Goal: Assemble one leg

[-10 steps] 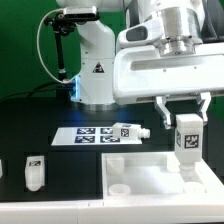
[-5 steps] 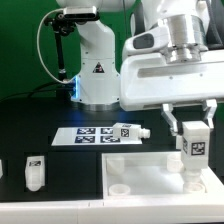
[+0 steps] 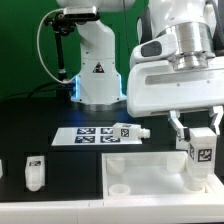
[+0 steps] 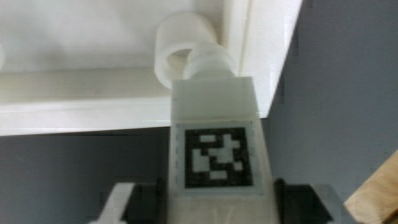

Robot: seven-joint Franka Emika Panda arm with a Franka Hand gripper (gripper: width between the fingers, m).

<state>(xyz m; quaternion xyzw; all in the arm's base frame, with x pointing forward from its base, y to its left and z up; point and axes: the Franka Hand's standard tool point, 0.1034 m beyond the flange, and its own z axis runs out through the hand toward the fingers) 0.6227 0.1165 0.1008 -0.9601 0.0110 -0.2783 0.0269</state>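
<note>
White leg is being gripped by the hand over the panel; upright centring on its socket is being demanded

Plain green backdrop across the rear, black table spreading under everything, marker board lying flat on the table near the middle, tags facing up, even bright indoor light, soft shadows, table reading dark grey in the wrist view
</note>
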